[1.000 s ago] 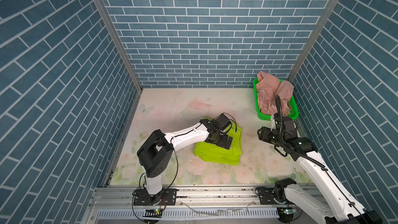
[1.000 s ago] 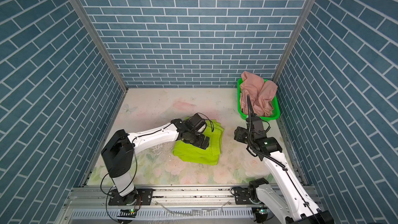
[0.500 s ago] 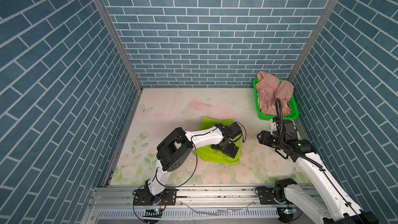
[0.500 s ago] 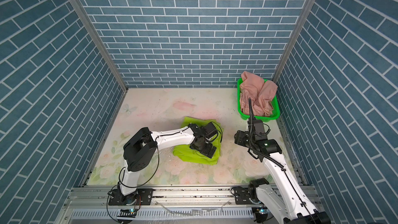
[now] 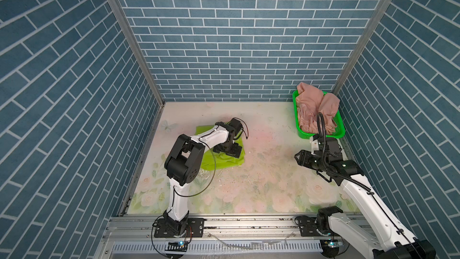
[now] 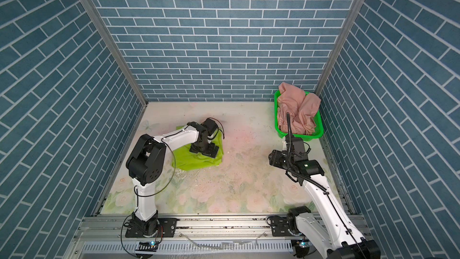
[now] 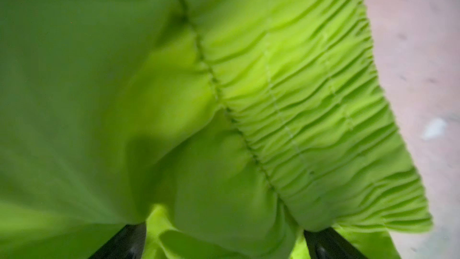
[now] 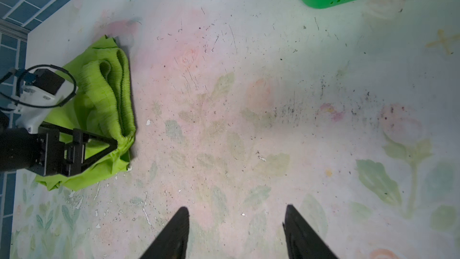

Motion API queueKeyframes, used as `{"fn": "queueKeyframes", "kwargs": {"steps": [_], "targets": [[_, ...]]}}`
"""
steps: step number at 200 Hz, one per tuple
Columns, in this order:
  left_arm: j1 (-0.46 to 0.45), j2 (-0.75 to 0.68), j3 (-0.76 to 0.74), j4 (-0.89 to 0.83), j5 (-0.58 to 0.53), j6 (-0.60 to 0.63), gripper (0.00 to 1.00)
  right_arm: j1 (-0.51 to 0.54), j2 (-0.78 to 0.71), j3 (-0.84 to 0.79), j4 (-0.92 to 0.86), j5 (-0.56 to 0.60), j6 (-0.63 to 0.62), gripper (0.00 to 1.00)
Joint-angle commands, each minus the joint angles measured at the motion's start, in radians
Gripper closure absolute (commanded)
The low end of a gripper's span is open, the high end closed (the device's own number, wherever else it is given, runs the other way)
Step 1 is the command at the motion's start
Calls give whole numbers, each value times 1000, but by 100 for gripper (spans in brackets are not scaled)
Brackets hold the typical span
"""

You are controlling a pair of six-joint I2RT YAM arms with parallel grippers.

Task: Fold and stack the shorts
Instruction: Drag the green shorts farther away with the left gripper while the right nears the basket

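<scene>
Roughly halfway, I'd say. The lime-green shorts [image 5: 221, 163] lie folded on the worktop [image 5: 261, 170], left of centre, with the left hand [image 5: 228, 151] spread wide on top of them. The pink shorts [image 5: 313, 105] sit crumpled in the green basket [image 5: 321, 135], not yet folded. The right hand [image 5: 298, 158] is apart and empty.

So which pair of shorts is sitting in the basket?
The dusty-pink fabric shorts, crumpled in the bright green perforated plastic basket; the lime-green fabric shorts lie out on the table under the left claw.
</scene>
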Motion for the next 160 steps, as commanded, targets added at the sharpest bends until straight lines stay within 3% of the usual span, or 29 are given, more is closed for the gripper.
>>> {"fn": "queueKeyframes", "kwargs": {"steps": [1,35,82,116,160], "targets": [[73,100,34,-96,-182,110,0,-5,6,-2,20,-26,1,38],[194,110,119,-56,-177,156,0,-4,16,12,18,-20,-5,38],[237,18,220,-131,-164,119,0,-3,48,35,38,-39,-22,38],[249,-164,31,-94,-51,27,0,-3,51,23,53,-45,-27,38],[316,-363,-292,155,128,-83,0,-4,87,-14,98,-74,-29,38]]}}
